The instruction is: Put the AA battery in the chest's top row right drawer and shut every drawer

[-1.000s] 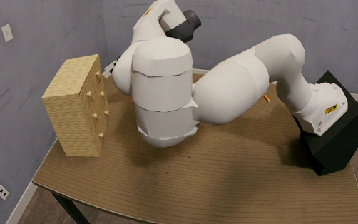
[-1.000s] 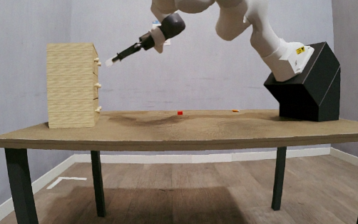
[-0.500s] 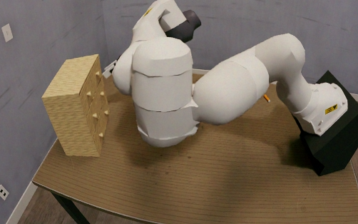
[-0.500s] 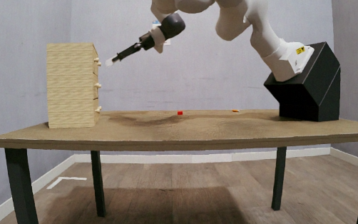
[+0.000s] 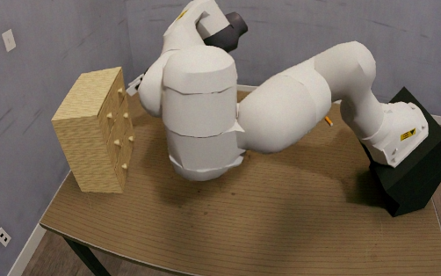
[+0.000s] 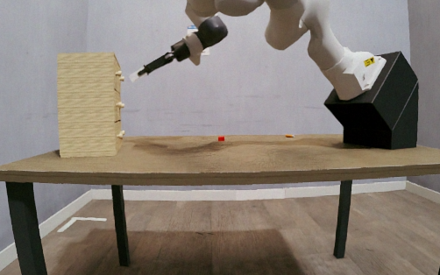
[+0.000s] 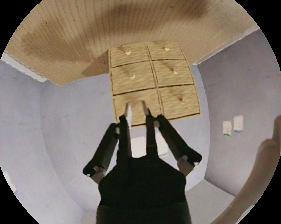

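Observation:
The wooden chest (image 5: 87, 132) (image 6: 87, 105) (image 7: 157, 79) stands upright at the table's left end, with two columns of three drawers, all shut. My gripper (image 5: 132, 84) (image 6: 134, 76) (image 7: 136, 106) hangs just in front of the top row, by the far knob (image 5: 120, 91) (image 6: 118, 74), not touching it. Its fingers stand a small gap apart with nothing between them. A small orange cylinder (image 5: 328, 121) (image 6: 288, 136), seemingly the AA battery, lies on the table near the arm's base, far from the gripper.
A small red block (image 6: 221, 138) lies mid-table, behind the arm. The black robot pedestal (image 5: 415, 176) (image 6: 380, 109) stands at the right end. The arm's bulky links (image 5: 199, 114) hang over the table's middle. Walls stand close behind the chest.

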